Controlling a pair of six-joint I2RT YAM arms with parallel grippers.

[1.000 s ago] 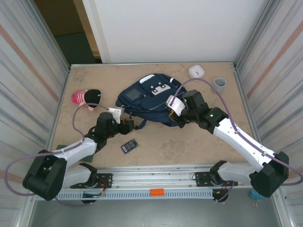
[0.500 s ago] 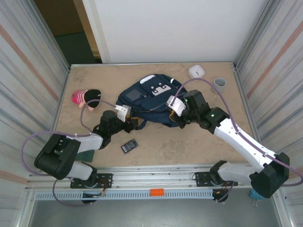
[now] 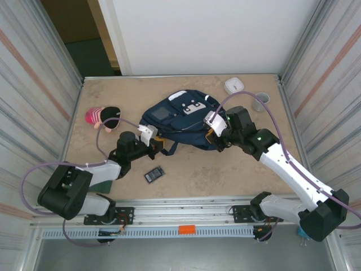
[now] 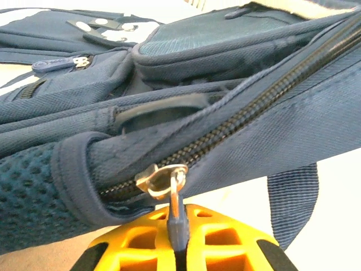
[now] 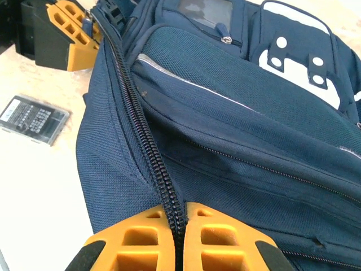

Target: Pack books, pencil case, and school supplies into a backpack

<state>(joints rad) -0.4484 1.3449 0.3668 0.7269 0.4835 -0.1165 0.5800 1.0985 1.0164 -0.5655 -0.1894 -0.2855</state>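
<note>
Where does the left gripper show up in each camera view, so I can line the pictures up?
Top external: left gripper left of centre, at the backpack's near-left corner.
Left wrist: left gripper bottom centre, shut on the zipper pull.
Right wrist: left gripper in the top-left corner.
Shared landmark: the navy backpack.

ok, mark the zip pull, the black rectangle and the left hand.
zip pull (image 4: 175,219): left wrist view, on the blue tab below the metal slider.
black rectangle (image 5: 34,117): right wrist view, middle of its top face.
left hand (image 3: 161,145): top view, between its yellow fingertips.
</note>
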